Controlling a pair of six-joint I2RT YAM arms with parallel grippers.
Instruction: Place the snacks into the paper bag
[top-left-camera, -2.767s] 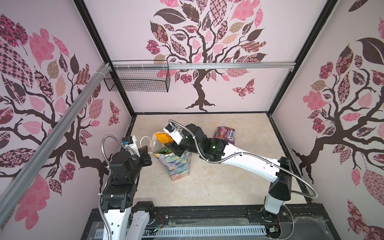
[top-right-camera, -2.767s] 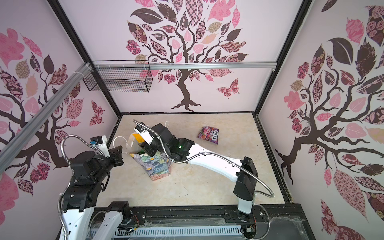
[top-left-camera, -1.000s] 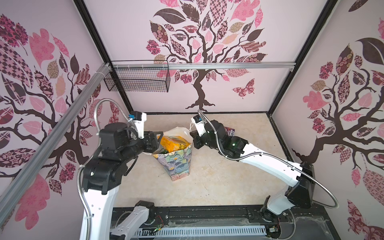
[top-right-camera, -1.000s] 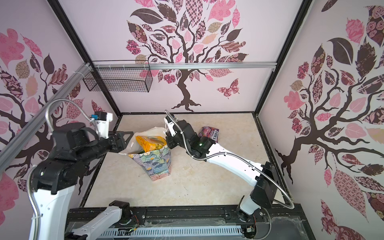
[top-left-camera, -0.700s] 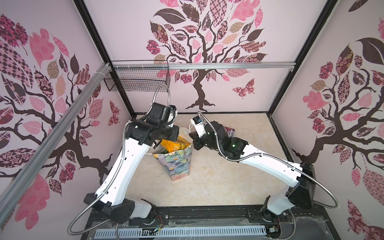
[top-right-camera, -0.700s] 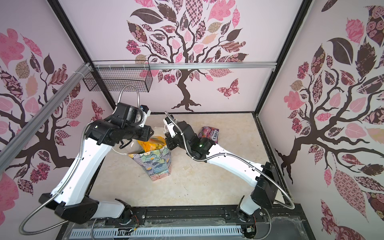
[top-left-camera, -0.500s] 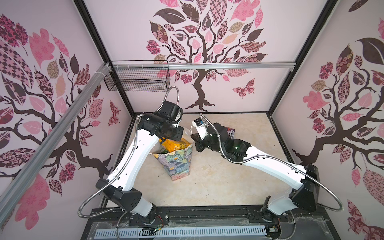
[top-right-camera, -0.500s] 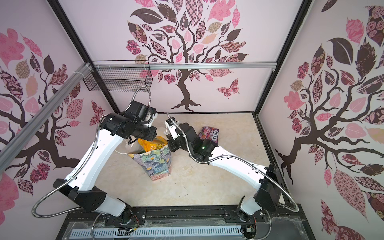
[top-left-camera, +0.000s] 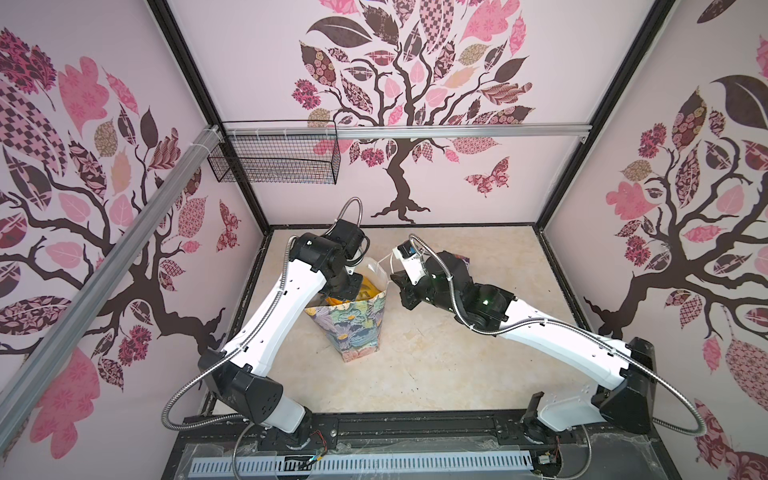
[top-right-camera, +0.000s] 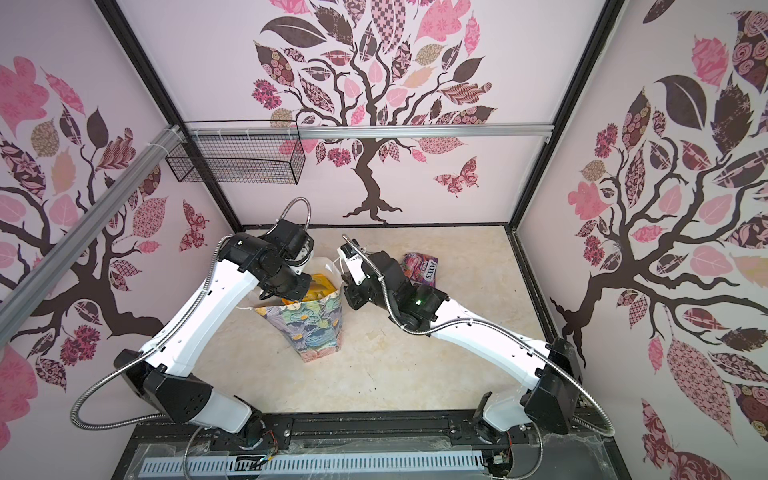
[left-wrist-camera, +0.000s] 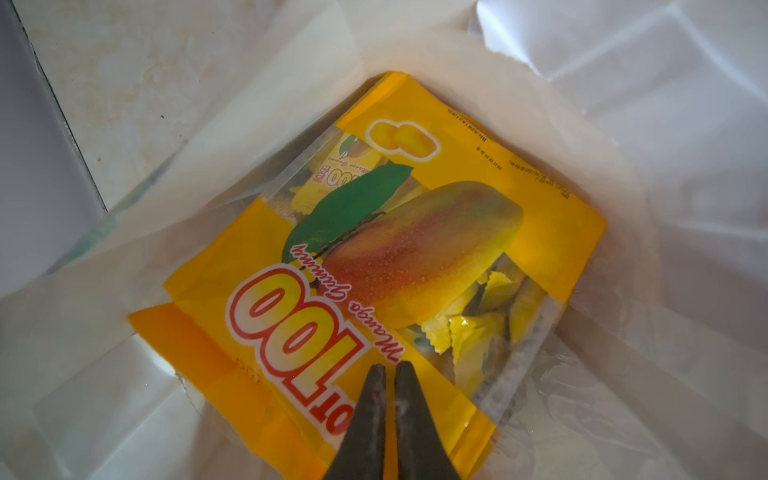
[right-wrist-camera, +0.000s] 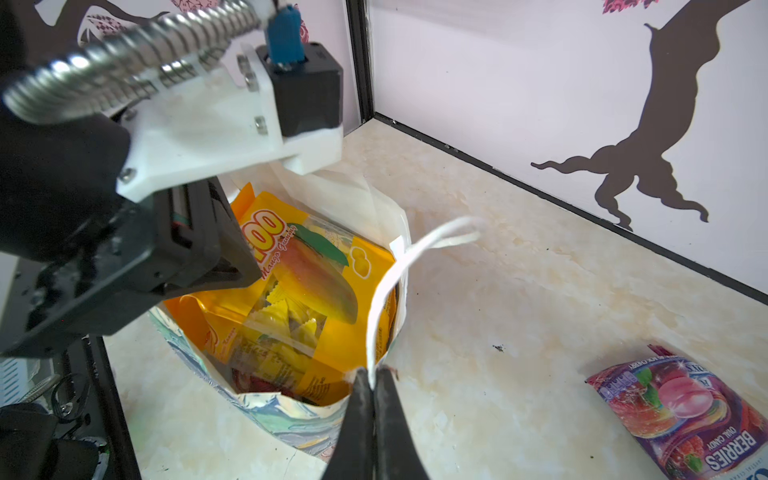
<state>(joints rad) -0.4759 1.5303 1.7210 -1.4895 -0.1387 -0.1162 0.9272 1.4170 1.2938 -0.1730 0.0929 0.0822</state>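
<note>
The right gripper (right-wrist-camera: 372, 374) jaws pinch the paper bag (right-wrist-camera: 291, 419) at its white cord; the left gripper (left-wrist-camera: 390, 368) jaws — almost pressed together, empty — point at the yellow pouch (left-wrist-camera: 415, 249) inside.

Floral paper bag (top-left-camera: 353, 328) stood upright, mouth open, yellow mango pouch (left-wrist-camera: 374, 257) tilted atop other pouches (right-wrist-camera: 257, 357) inside; purple berries pouch (right-wrist-camera: 681, 415) lay flat nearby, outside it.

The bag (top-left-camera: 353, 332) stands left of centre on the counter (top-left-camera: 415, 374). The mango pouch (left-wrist-camera: 374, 257) lies topmost in it, the left tool (left-wrist-camera: 390, 368) just above. The right tool (right-wrist-camera: 371, 374) sits at its right rim, on the handle (right-wrist-camera: 390, 282). The berries pouch (top-right-camera: 419, 268) lies further right, behind.
</note>
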